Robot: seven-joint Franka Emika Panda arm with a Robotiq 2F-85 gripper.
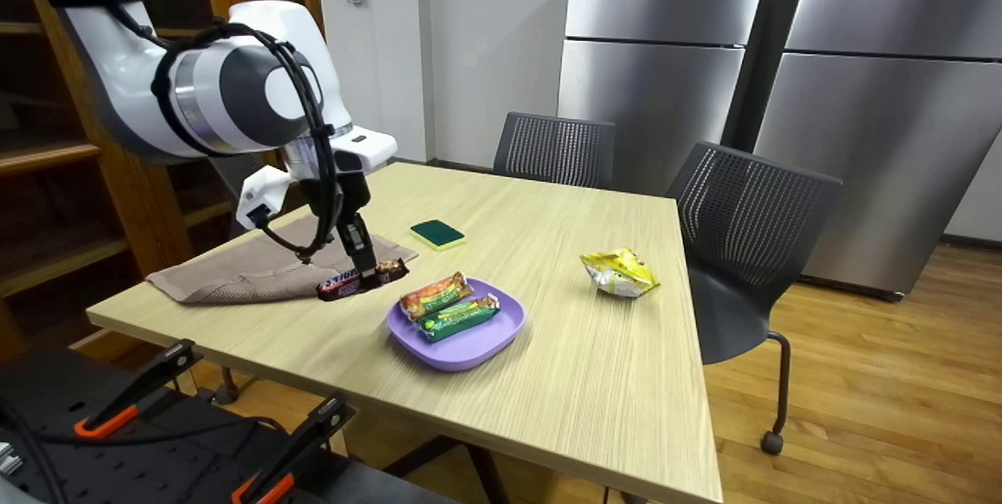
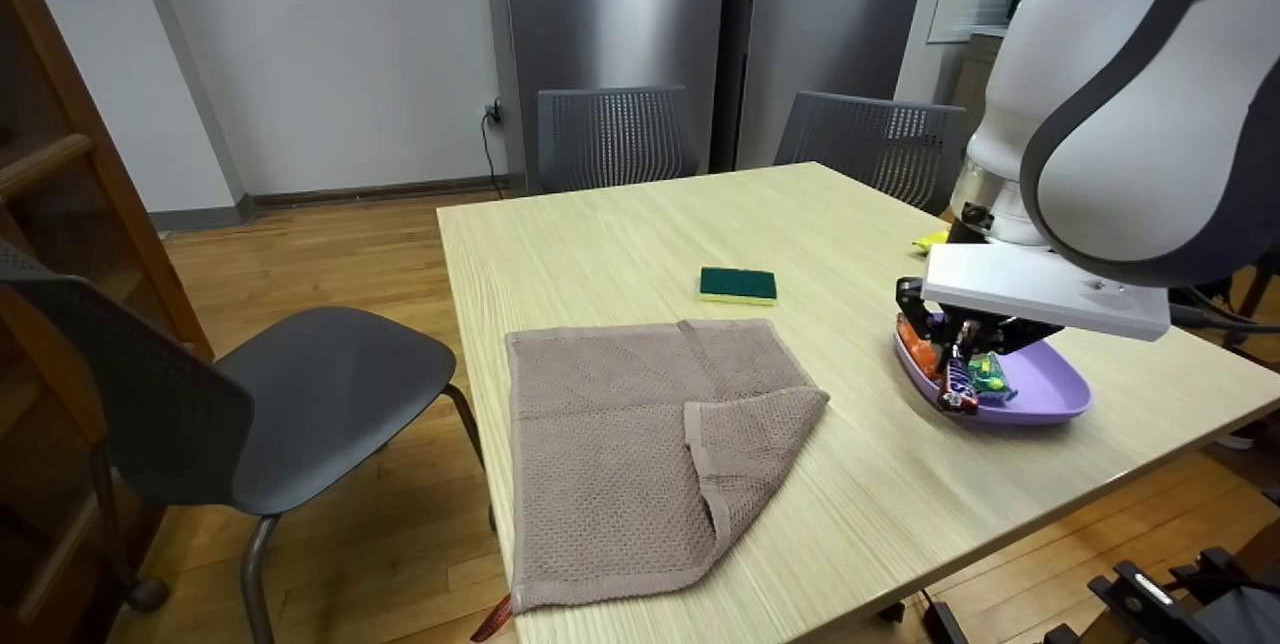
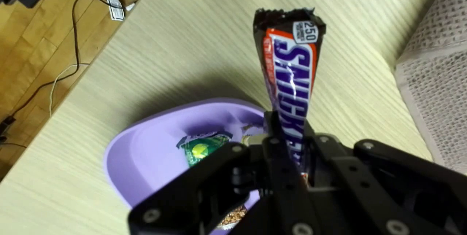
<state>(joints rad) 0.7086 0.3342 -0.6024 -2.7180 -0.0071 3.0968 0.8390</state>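
Nearest the wrist camera, the pincer [image 3: 289, 127] is clamped around the middle of a candy bar [image 3: 292, 72], whose two ends stick out. It hangs above the table [image 1: 595, 379], near a purple plate [image 1: 493, 340] carrying an orange-wrapped bar [image 1: 437, 295] and a green-wrapped bar [image 1: 459, 318].

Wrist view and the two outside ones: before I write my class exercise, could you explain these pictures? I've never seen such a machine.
The machine is a robot arm. Two pictures come from cameras standing apart from it; the close-up is taken from its wrist, looking down past its hand. The hand grips a Snickers bar near a purple plate that holds two wrapped snacks. Also on the table are a sponge, a cloth and a yellow bag.
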